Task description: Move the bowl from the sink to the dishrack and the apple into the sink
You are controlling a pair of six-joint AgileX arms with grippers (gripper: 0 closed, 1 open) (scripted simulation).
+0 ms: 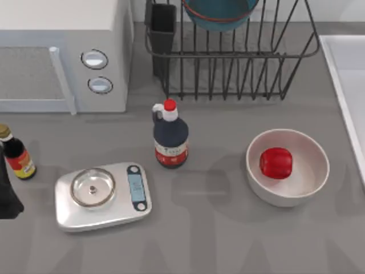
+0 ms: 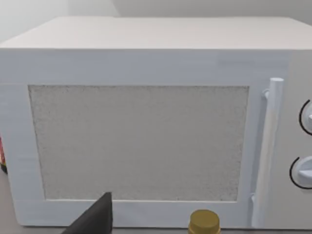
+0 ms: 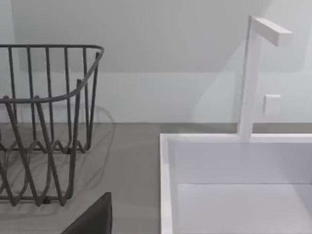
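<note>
One half of the job looks done. Nearest the table's front, the small glossy red apple point(image 1: 276, 162) sits in a plain white bowl point(image 1: 288, 197), left of the pale rectangular sink point(image 1: 342, 85). Farther back, the teal-blue red-banded bowl point(image 1: 219, 14) rests in the black wire dishrack point(image 1: 228, 63). Next comes grasping the apple. My left arm point(image 1: 7, 194) waits at the left edge; either claw's opening I cannot tell.

You see a black wire dishrack point(image 1: 239, 63), a glossy red apple point(image 1: 276, 162), a smooth white bowl point(image 1: 311, 185), and a brushed-metal scale point(image 1: 102, 196).
</note>
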